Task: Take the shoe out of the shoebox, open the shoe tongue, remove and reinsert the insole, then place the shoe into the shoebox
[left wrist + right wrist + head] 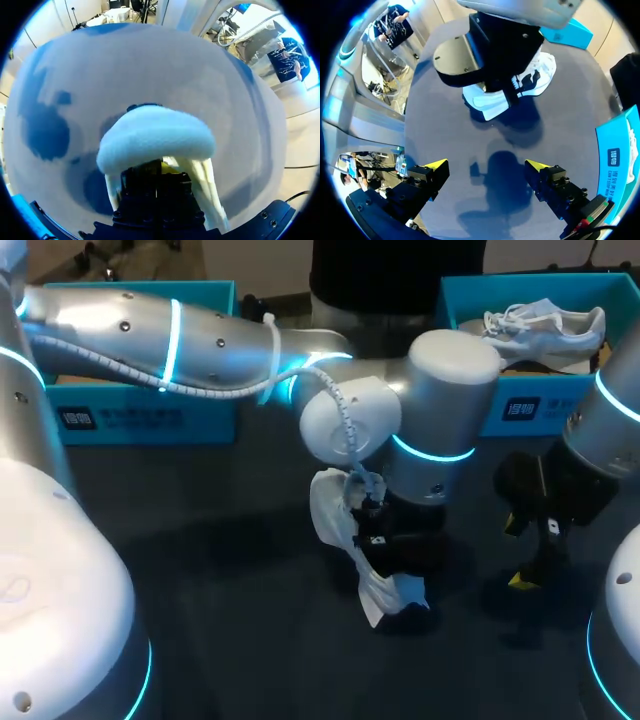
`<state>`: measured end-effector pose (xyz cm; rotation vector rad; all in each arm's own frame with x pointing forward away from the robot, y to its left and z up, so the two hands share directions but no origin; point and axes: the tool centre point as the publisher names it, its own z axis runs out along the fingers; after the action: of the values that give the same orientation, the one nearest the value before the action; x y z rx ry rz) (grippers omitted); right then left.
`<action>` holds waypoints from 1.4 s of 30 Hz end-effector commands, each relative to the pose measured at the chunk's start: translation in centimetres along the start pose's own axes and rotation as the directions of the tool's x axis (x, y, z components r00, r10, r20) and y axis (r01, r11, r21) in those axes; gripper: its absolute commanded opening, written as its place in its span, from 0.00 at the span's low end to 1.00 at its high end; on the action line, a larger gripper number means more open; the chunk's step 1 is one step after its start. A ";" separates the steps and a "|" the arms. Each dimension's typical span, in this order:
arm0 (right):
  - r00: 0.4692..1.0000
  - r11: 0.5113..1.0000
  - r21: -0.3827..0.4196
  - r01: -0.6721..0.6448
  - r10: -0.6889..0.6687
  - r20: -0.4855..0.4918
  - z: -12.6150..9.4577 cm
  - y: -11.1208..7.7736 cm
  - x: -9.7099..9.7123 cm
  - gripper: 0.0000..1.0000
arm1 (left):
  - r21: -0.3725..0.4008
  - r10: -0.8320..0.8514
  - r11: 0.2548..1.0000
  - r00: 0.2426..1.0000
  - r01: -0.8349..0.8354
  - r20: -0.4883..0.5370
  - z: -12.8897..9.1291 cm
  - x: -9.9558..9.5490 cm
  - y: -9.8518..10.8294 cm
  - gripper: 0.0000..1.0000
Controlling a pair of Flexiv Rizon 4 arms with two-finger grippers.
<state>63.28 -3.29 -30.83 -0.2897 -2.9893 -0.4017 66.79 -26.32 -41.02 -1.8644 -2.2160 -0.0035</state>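
While my left arm (200,335) comes in from the left and stretches past the middle of the table (220,540) with its wrist turned straight down, my right arm (610,430) hangs at the right, wrist facing the tabletop. The white shoe (335,510) is out on the table under the left gripper (385,540), in front of the right shoebox (520,405) and apart from it. Its long axis runs slantwise from the far left toward me, and I cannot tell toe from heel. The left gripper is closed on the shoe, while the right gripper (486,167) is spread wide over bare table, holding nothing.
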 end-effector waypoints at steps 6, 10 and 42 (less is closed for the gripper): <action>1.000 1.000 0.001 0.000 0.000 0.001 0.1 0.0 0.0 1.00 | -0.050 -0.081 0.995 0.997 0.082 0.017 0.1 2.9 4.8 0.00; 1.000 1.000 0.001 0.000 0.000 0.001 0.1 0.0 0.0 1.00 | -0.013 -0.089 0.996 0.989 0.091 0.117 -1.6 2.8 4.5 0.00; 1.000 1.000 0.001 0.000 0.000 0.001 0.1 0.0 0.0 1.00 | 0.038 -0.117 0.993 0.992 0.115 0.042 -0.2 0.7 1.1 0.00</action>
<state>63.28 -3.28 -30.82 -0.2897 -2.9894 -0.4017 67.38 -26.25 -40.64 -1.7329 -2.3541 0.0598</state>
